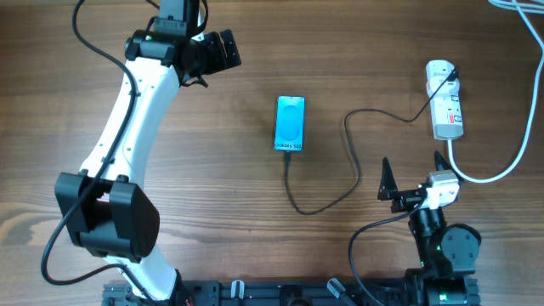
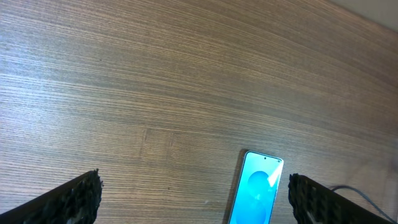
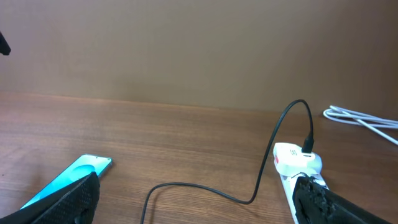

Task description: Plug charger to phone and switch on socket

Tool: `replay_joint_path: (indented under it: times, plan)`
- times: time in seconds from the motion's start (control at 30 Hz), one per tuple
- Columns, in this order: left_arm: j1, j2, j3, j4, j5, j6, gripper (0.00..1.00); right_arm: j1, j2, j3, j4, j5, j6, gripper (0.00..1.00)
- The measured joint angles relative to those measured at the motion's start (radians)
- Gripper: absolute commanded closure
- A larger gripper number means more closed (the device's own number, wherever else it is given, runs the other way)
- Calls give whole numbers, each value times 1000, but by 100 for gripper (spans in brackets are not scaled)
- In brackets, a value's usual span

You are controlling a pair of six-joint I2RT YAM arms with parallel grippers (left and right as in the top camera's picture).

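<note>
Black and thin, the charger [image 1: 287, 175] runs from the socket [image 1: 444, 100] in a loose loop across the wooden table [image 1: 212, 170] to the near short end of the phone [image 1: 290, 123], which lies flat and screen-up at the middle. Whether its tip is seated in the port or only lies against it is too small to tell, so the sound course is to check that joint first. If it is loose, pinch the cable just behind the connector, keep it level with the table and push straight along the phone's length, bracing the phone's far end so it does not slide. The right gripper [image 1: 412, 166] stands spread wide and empty, near the socket and beside the cable's loop, well apart from the phone. The left gripper [image 1: 229, 49] is likewise released, holding nothing, up and to the phone's left.
</note>
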Motion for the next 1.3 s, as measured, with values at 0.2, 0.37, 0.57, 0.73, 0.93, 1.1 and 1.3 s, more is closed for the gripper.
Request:
replay_joint_path:
  times: [0.2, 0.37, 0.57, 0.73, 0.93, 1.1, 1.3]
  plan:
    - [0, 0, 0, 0, 0, 0, 0, 0, 0, 0, 0, 0, -3, 0]
    - [0, 0, 0, 0, 0, 0, 0, 0, 0, 0, 0, 0, -3, 0]
    - [0, 0, 0, 0, 0, 0, 0, 0, 0, 0, 0, 0, -3, 0]
    - [0, 0, 0, 0, 0, 0, 0, 0, 0, 0, 0, 0, -3, 0]
    - [0, 0, 0, 0, 0, 0, 0, 0, 0, 0, 0, 0, -3, 0]
    - [0, 0, 0, -13, 0, 0, 0, 0, 0, 0, 0, 0, -3, 0]
    - [0, 0, 0, -68, -14, 0, 0, 0, 0, 0, 0, 0, -3, 0]
